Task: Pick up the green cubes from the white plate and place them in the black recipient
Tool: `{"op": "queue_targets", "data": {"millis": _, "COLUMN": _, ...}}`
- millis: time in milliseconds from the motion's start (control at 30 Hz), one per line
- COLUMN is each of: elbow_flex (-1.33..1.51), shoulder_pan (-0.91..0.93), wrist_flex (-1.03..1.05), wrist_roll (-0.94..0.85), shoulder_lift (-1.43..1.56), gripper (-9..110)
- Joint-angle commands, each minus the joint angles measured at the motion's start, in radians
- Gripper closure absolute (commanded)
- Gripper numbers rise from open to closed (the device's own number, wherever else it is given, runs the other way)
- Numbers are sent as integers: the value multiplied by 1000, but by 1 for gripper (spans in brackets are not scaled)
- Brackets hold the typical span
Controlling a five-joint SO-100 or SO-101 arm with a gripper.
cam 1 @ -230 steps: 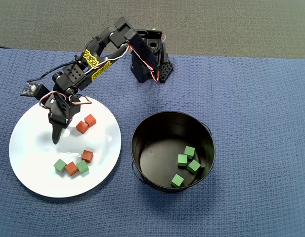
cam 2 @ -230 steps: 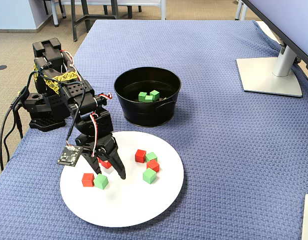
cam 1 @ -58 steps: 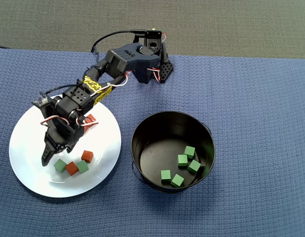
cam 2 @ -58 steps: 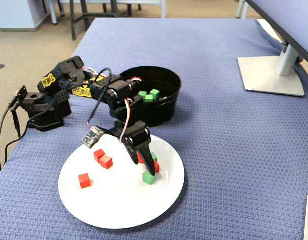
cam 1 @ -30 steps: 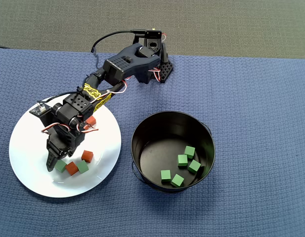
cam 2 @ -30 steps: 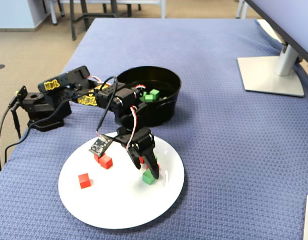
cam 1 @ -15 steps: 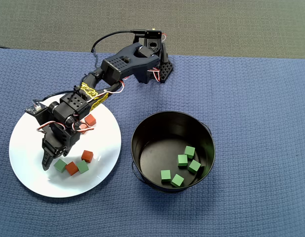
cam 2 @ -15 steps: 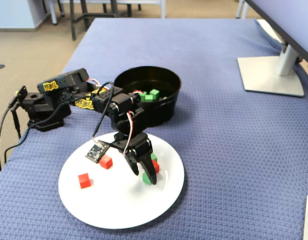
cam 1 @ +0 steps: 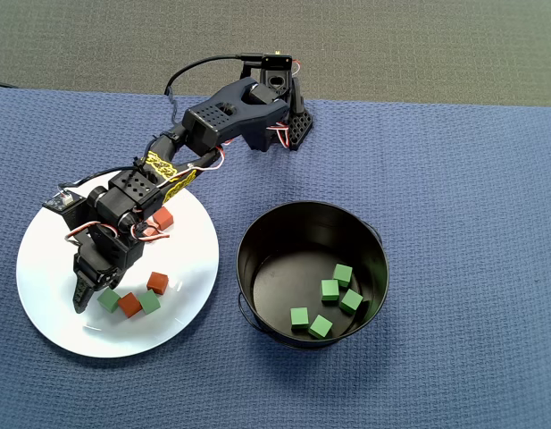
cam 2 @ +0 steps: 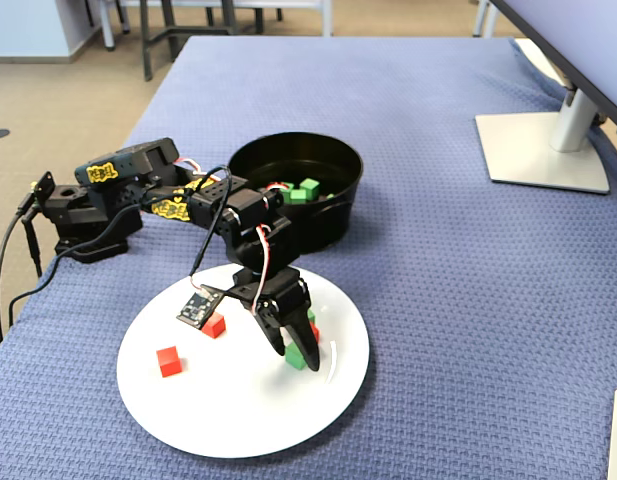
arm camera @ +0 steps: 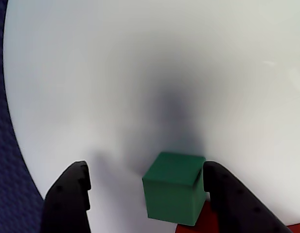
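Green cubes are split between two spots: two sit on the white plate [cam 1: 52, 268] at the lower left of the overhead frame, and five lie on the floor of the black recipient [cam 1: 257, 241] at lower centre. On the plate, one green cube [cam 1: 109, 300] sits at the left end of a short row, a red-orange cube [cam 1: 129, 305] touching it, then the other green cube [cam 1: 149, 302], with another red-orange cube [cam 1: 157, 282] just above. A further red-orange cube [cam 1: 163, 218] peeks out by the arm near the plate's upper edge.

Jaws [cam 1: 86, 299] are down over that left green cube, spread apart. In the wrist view, the cube [arm camera: 174, 188] stands low in the frame between the two dark fingertips [arm camera: 67, 196], close against the right one with clear room on the left; nothing is gripped. A sliver of red-orange shows beneath the cube at the bottom edge.

From the fixed view, the arm [cam 2: 158, 195] reaches from its base at left across to the plate [cam 2: 188, 410], tips low beside a green cube [cam 2: 295, 355]. Blue woven cloth [cam 1: 454, 179] covers the worktop.
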Motion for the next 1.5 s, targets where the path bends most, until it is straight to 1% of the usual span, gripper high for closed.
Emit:
{"op": "queue_targets", "data": {"millis": 0, "elbow_flex": -37, "shoulder_pan": -6, "wrist_flex": -25, "wrist_roll": -14, "shoulder_lift": 26, "gripper": 79}}
{"op": "queue_targets", "data": {"millis": 333, "elbow_flex": 0, "shoulder_pan": -18, "wrist_flex": -38, "wrist_roll": -15, "shoulder_lift": 41, "gripper": 82}}
{"op": "queue_targets", "data": {"millis": 1367, "elbow_flex": 184, "shoulder_pan": -63, "wrist_flex": -103, "wrist_roll": -11, "shoulder_lift": 167, "gripper": 83}}
{"op": "queue_targets", "data": {"millis": 1467, "elbow_flex": 184, "shoulder_pan": -60, "wrist_flex": -110, "wrist_roll": -11, "shoulder_lift": 167, "gripper": 88}}
